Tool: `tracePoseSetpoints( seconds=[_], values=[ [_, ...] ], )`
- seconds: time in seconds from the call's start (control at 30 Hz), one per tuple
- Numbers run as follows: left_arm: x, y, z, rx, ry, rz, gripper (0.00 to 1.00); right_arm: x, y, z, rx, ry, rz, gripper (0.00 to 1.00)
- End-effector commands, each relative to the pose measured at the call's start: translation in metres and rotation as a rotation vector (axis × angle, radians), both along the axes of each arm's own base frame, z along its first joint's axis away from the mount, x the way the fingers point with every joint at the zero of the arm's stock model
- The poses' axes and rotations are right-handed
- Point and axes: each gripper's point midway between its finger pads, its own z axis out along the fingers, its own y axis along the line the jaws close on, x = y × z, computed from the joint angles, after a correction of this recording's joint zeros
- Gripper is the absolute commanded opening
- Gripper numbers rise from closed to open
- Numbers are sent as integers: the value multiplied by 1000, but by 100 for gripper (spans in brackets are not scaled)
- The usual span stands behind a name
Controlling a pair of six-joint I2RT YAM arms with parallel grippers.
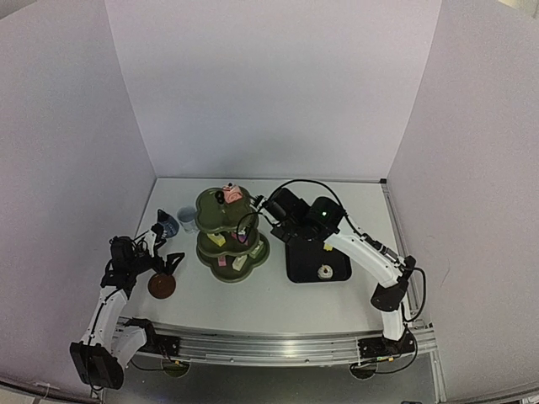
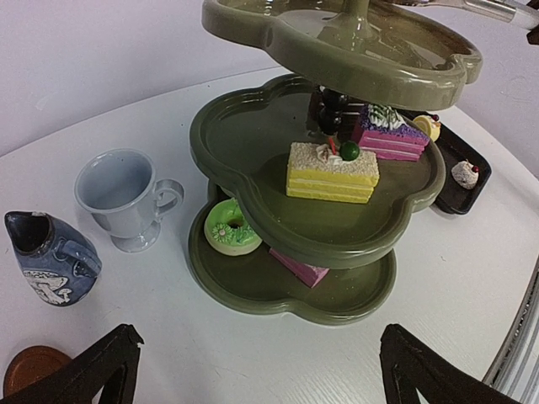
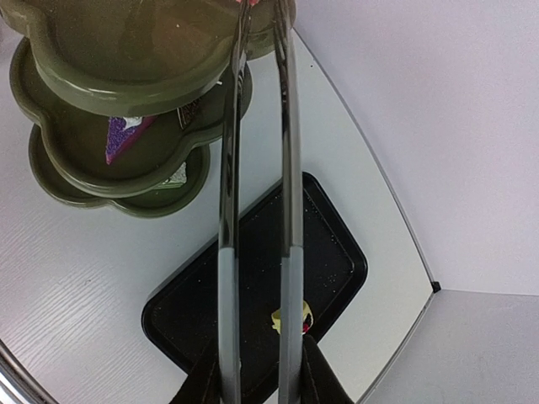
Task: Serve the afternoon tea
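Clamped metal tongs in right gripper, tips at pink pastry on stand top tier; unclear if pinched. Spread left gripper wide, empty, near cup and jug. Spotted white pastry on black tray.

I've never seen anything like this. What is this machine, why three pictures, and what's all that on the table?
It is two small robot arms bolted at the table's near edge. One picture looks down from a camera above and behind them; the other two come from a camera on each wrist. On the white table are a dark green three-tier scalloped stand bearing a yellow layered cake slice, a green doughnut and more; a pale blue cup; a small blue jug; a brown round disc; and a black rectangular tray with one small pastry. The left fingers are open and empty. The right fingers grip long metal tongs, reaching to the stand's top tier.
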Motion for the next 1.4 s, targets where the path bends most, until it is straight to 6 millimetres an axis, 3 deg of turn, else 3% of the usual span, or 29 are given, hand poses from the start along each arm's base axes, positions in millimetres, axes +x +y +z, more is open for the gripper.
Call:
tracePoseSetpoints(
  seconds=[0.0,0.5,0.73,0.87,0.97,1.17,1.37],
  values=[
    [3,0,13,17,-47,-5,100,-2,2,11,27,-15,0,27],
    [3,1,8,26,-38,-4,100,-13,-6,30,101,-5,-2,29],
    [3,0,8,24,-36,-5,100,-15,-15,59,221,-37,-77,28],
    [1,0,8,23,-38,-7,100,-17,-30,87,369,-43,-179,27],
    [1,0,8,21,-39,-8,99,-21,-48,93,445,-29,-275,28],
    [1,-1,10,15,-43,-9,99,-36,-99,55,497,81,-498,28],
    [0,-2,8,4,-40,-18,100,-55,-155,-25,430,267,-698,27]
  ],
)
